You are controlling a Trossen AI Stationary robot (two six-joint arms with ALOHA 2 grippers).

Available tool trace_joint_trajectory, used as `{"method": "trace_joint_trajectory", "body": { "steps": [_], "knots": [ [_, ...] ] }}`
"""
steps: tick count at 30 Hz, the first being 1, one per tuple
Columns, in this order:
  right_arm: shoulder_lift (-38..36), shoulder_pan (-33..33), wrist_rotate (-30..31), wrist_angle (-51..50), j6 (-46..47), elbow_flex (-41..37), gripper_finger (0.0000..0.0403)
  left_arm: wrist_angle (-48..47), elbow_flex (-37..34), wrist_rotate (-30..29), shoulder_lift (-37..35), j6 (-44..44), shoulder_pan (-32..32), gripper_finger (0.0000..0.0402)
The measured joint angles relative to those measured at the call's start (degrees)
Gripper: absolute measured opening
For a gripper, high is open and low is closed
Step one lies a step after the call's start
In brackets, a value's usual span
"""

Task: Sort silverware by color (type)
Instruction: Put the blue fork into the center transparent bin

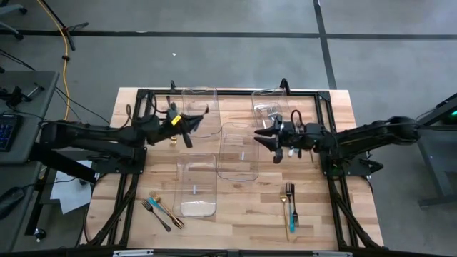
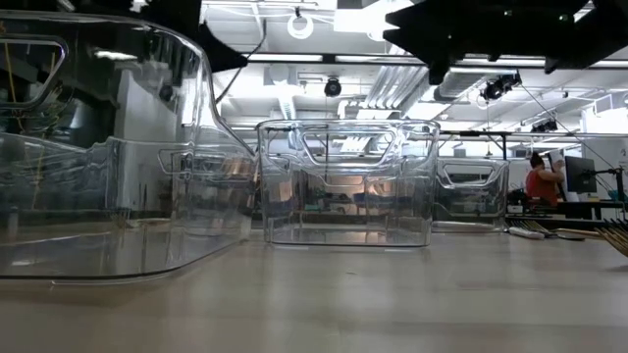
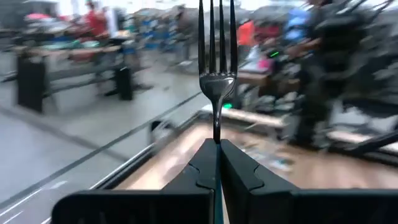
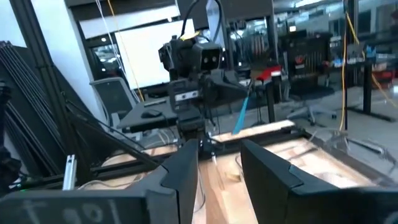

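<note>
Table: wooden top [image 1: 243, 228], black frame.
Bins: four clear bins [image 1: 238, 151] mid-table.
Near left: forks [image 1: 161, 211].
Near right: forks [image 1: 288, 203].

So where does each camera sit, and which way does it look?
High: above, straight down on the table; both arms show.
Low: at table height, across through the bins; arms dark on top.
Left wrist: on the left arm, past its shut fingers to the fork they hold.
Right wrist: on the right arm, past its open fingers toward the left arm.
Shared: both wrist views show that fork.
</note>
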Motion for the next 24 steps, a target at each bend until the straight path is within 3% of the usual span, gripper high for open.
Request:
{"method": "trace_joint_trajectory", "body": {
  "steps": [6,13,17,24],
  "knots": [
    [8.9,0.0,0.0,11.7,-0.4,0.0,0.0119,13.7,0.0,9.0,7.7,0.0,-1.0,0.0000],
    [15.0,0.0,0.3,18.8,-0.4,0.0,0.0119,22.0,0.0,9.5,12.4,0.0,-3.0,0.0000],
    [17.5,0.0,-0.5,17.5,-1.1,2.5,0.0119,25.1,0.0,9.5,14.8,-0.1,-3.4,0.0000],
    [23.3,0.0,-2.8,8.7,-10.9,13.5,0.0119,27.7,0.0,9.3,19.7,0.7,-3.3,0.0000]
  ]
}}
